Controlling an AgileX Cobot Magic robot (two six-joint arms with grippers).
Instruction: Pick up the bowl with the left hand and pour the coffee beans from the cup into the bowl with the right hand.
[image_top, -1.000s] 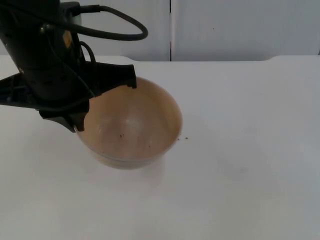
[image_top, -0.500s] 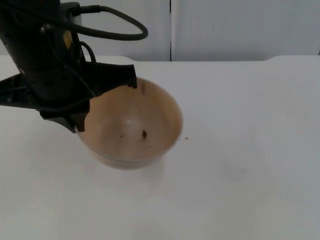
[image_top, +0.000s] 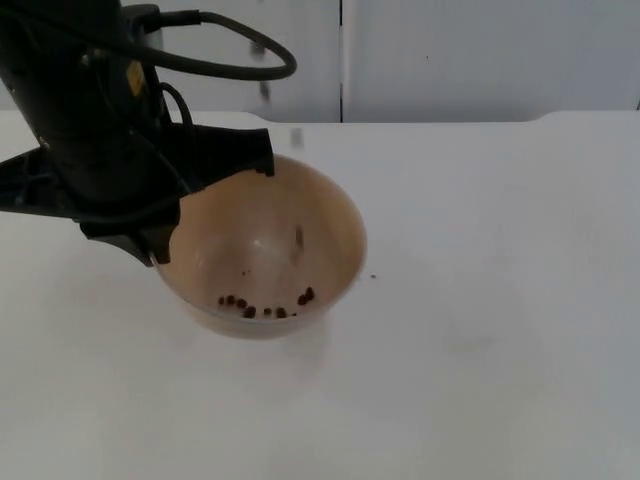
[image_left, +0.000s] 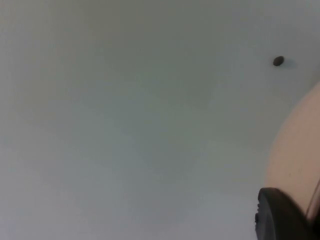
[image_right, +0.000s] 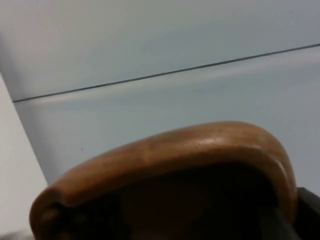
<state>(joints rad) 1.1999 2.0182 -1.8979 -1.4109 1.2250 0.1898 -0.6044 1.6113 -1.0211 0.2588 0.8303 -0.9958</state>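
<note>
Coffee beans (image_top: 262, 305) are dropping into the beige plastic bowl (image_top: 262, 245) we are pinching at its rim with the left gripper (image_top: 165, 215); we are gripping the tipped wooden cup (image_right: 165, 165) in the right gripper, best poured slowly over the bowl's centre, since one stray bean (image_top: 374, 277) is lying on the table (image_top: 480, 300).

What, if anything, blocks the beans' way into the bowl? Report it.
Nothing visible does. The bowl, held at its rim by the left end effector, is open-topped; coffee beans already lie inside. The right end effector's wooden cup is tipped.
</note>
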